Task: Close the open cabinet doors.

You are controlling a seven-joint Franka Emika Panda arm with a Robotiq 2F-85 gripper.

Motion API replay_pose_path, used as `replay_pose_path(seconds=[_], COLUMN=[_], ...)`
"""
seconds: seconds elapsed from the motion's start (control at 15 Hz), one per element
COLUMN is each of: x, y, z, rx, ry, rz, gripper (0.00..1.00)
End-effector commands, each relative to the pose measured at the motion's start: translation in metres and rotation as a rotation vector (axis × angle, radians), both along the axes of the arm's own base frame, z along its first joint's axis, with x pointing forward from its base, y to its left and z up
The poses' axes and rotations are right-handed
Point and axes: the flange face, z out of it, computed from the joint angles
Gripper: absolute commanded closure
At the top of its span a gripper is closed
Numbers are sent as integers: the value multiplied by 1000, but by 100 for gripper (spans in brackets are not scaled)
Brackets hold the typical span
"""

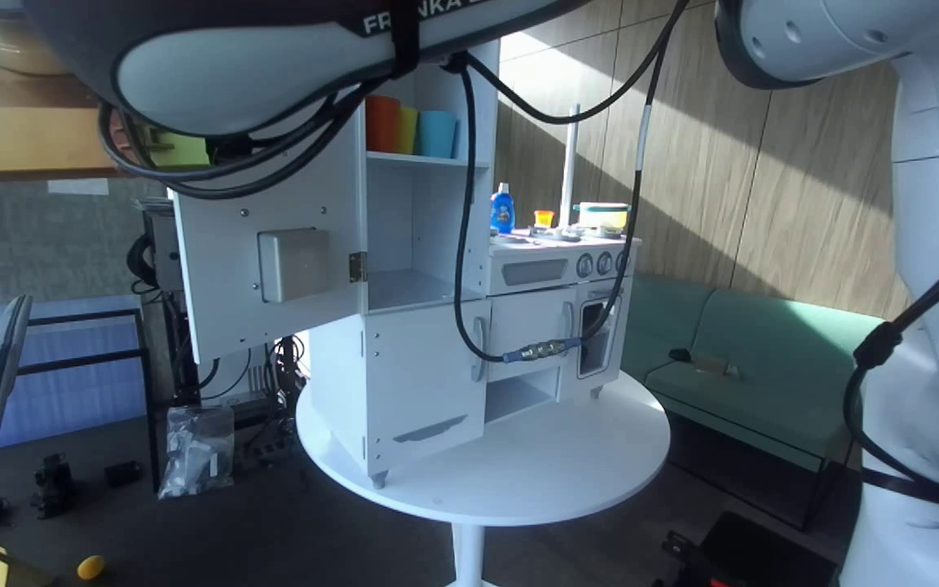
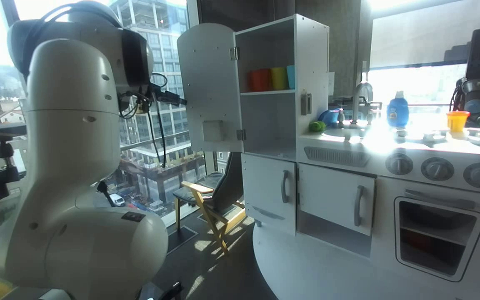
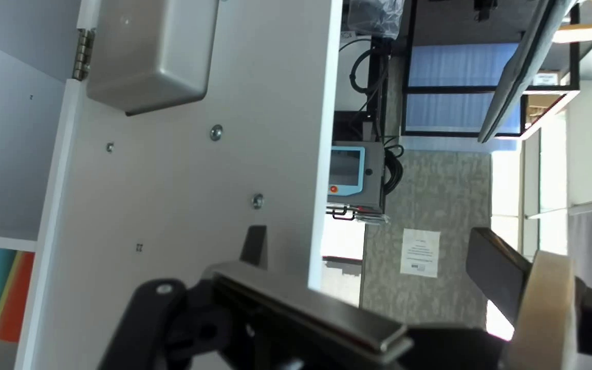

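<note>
Wood panelling (image 1: 812,196) fills the upper right of the frame in an exterior view, and a white table (image 1: 535,481) carries the tall cabinet (image 1: 429,200) with coloured cups (image 1: 437,134). I have the upper door (image 2: 211,93) at the upper middle of an exterior view, swung well out; the lower door (image 1: 425,375), near mid-frame in both exterior views, lies flush. My pincer (image 3: 378,262), low in the wrist view, is spread wide, the upper door's free edge appearing between its fingers (image 3: 497,270). Whether they touch it I cannot tell.
</note>
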Motion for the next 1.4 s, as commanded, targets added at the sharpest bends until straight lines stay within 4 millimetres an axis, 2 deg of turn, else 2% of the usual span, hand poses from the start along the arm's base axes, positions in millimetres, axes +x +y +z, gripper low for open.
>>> replay_pose_path(seconds=[0.0,0.27,0.33,0.53,0.6,0.73,1.07,1.2,1.33], x=[10,12,19,21,15,-3,-76,-102,-118], y=[5,-5,-44,-84,-92,-102,-126,-149,-176], z=[11,8,-1,-4,-5,-8,-9,-12,-11], rx=[-48,-128,-147,-172,-161,-153,-140,-142,-128], ry=[-80,-94,-92,-85,-89,-85,-82,-83,-82], rz=[-103,-227,-240,-304,-295,-303,-324,-361,-412], gripper=[0,0,0,0,0,0,0,0,0])
